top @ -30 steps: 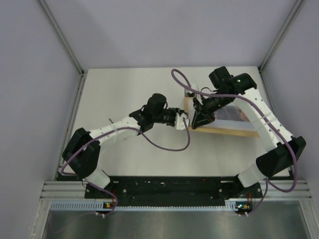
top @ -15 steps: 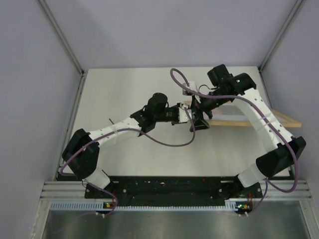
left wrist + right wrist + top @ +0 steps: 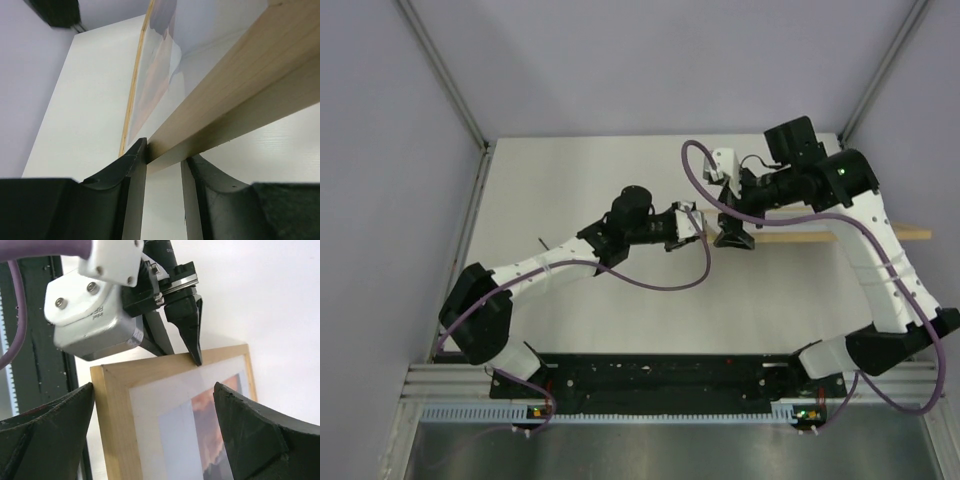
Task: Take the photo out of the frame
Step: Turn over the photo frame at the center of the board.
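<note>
photo [image 3: 215, 432]: sunset print behind the white mat, inside the frame, not yet out.
frame [image 3: 116, 410]: pale wood, held on edge over the bench [image 3: 570, 180]; unclear whether touching it.
left end effector [image 3: 165, 152]: pinching the frame's rim at one end.
right end effector [image 3: 154, 387]: spread wide either side of a frame corner, gripping nothing.
remaining: probably opening the back and drawing the photo out.
hidden: frame's back and any clips; print's lower part cut off.

You're working in a lab-style robot test cell: plain pale walls [image 3: 380, 150] box in a white table [image 3: 560, 190], with an aluminium rail [image 3: 430, 385] along its near edge.
</note>
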Controlling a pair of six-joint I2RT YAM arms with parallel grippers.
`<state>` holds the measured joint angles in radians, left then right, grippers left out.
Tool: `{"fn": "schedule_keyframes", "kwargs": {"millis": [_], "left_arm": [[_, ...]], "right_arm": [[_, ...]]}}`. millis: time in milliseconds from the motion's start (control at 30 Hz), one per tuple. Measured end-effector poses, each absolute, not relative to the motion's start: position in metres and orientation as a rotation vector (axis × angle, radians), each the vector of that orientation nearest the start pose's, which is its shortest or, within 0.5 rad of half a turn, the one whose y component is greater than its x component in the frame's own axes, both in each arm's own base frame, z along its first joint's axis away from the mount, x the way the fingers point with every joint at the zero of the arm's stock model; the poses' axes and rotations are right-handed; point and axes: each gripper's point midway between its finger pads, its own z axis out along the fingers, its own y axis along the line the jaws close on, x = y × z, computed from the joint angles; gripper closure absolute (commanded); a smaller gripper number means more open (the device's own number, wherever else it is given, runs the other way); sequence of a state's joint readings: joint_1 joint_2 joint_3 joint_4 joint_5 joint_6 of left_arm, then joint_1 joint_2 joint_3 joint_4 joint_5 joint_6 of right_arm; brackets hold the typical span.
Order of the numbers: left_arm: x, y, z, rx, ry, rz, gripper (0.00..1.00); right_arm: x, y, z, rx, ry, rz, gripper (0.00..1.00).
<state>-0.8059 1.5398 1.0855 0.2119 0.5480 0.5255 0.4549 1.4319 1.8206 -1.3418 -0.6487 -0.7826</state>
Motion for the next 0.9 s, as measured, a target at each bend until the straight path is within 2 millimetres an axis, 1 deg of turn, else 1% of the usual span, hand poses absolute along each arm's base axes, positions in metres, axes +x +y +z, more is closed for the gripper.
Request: {"fn": "schedule_keyframes", "kwargs": {"millis": [167,333,400,533,633,767,867,900], "left_arm": [[0.277,-0.395,0.232,1.416,1.167,-0.696,1.0],[0.275,-0.397,0.231,1.431,1.176,-0.711,1.0],[0.276,-0.398,0.233,1.432,1.183,-0.715,1.0],[0.279,-0.402,0.236,1.43,1.201,-0.73,1.0],[0.279,-0.404,0.237,1.43,1.208,-0.738,1.0],[0.279,-0.403,0.237,1.436,1.217,-0.743,1.0],[0.279,-0.401,0.237,1.437,1.218,-0.749,1.0],[0.28,-0.401,0.237,1.437,1.218,-0.751,1.0]], "right_arm": [[0.228,0.189,0.336,-1.565,1.682,0.505,0.01],[0.217,0.16,0.35,-1.565,1.581,0.295,0.02],[0.212,0.152,0.354,-1.57,1.551,0.236,0.02],[0.205,0.134,0.355,-1.594,1.509,0.119,0.07],[0.207,0.121,0.345,-1.615,1.53,0.032,0.11],[0.214,0.104,0.313,-1.677,1.617,-0.065,0.17],[0.222,0.096,0.293,-1.719,1.674,-0.113,0.27],[0.225,0.093,0.287,-1.734,1.693,-0.136,0.33]]}}
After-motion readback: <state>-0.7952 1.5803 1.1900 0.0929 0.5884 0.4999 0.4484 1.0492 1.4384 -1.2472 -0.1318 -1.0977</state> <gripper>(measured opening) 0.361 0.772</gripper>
